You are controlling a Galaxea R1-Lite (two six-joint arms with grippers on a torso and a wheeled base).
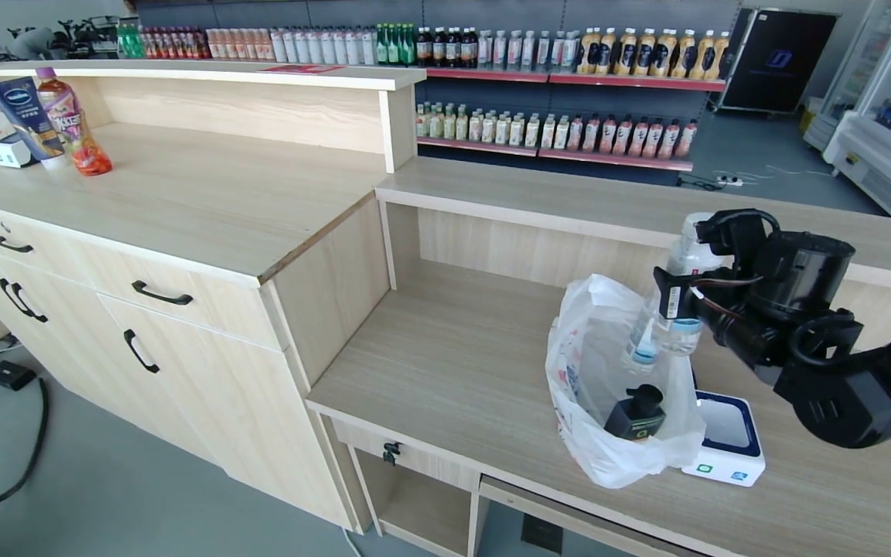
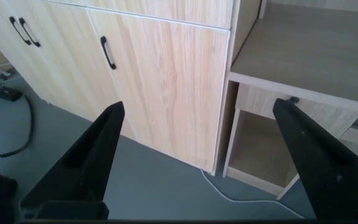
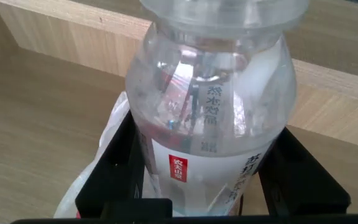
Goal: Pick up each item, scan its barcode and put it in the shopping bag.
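My right gripper [image 1: 679, 300] is shut on a clear water bottle [image 1: 658, 334], which hangs tilted over the mouth of the white shopping bag [image 1: 585, 363]. In the right wrist view the bottle [image 3: 216, 112] sits clamped in the right gripper [image 3: 207, 186], with the bag [image 3: 107, 140] below it. A dark capped item [image 1: 636, 415] lies inside the bag. My left gripper [image 2: 201, 162] hangs open over the grey floor in front of the cabinets, holding nothing.
A white scanner [image 1: 728, 441] with a blue rim stands against the bag's right side. On the higher counter at far left are an orange drink bottle [image 1: 74, 124], a blue packet [image 1: 24, 116] and a small white box [image 1: 11, 151]. Drink shelves line the back.
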